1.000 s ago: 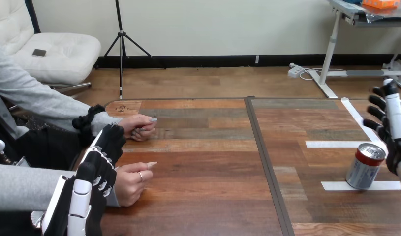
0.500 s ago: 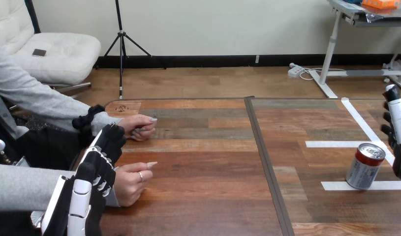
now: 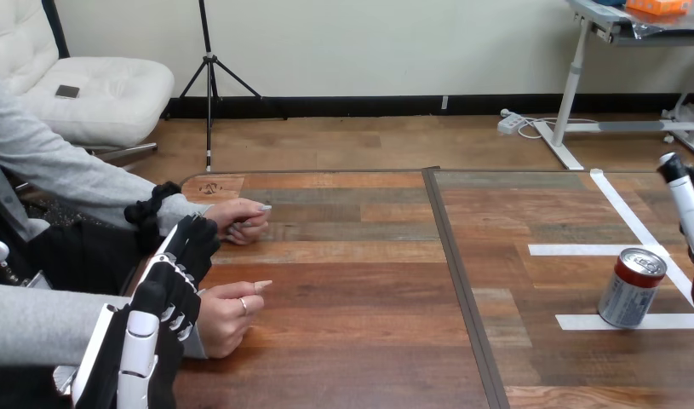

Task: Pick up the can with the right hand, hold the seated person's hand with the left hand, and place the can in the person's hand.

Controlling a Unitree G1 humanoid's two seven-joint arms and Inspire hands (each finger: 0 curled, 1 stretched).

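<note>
- You have the can (image 3: 631, 288) standing upright at the lower right of the frame. Its base is on the nearer strip of white tape (image 3: 582, 322) on the wooden table (image 3: 352, 256).
- Your right hand (image 3: 685, 204) comes in at the right edge, just beside the can and above it in the frame, but apart from it. The part of its fingers that shows is straight and holds nothing.
- Your left hand (image 3: 169, 285) is at the lower left, with its fingers loosely extended and pointing up the frame. None of them wraps anything.
- It lies just left of the person's two hands. The person's lower hand (image 3: 228, 315) rests on the table just to its right, loosely curled. You cannot tell from here whether the two touch.
- The person's upper hand (image 3: 239, 220) rests closed on the table near your left hand's fingertips.
</note>
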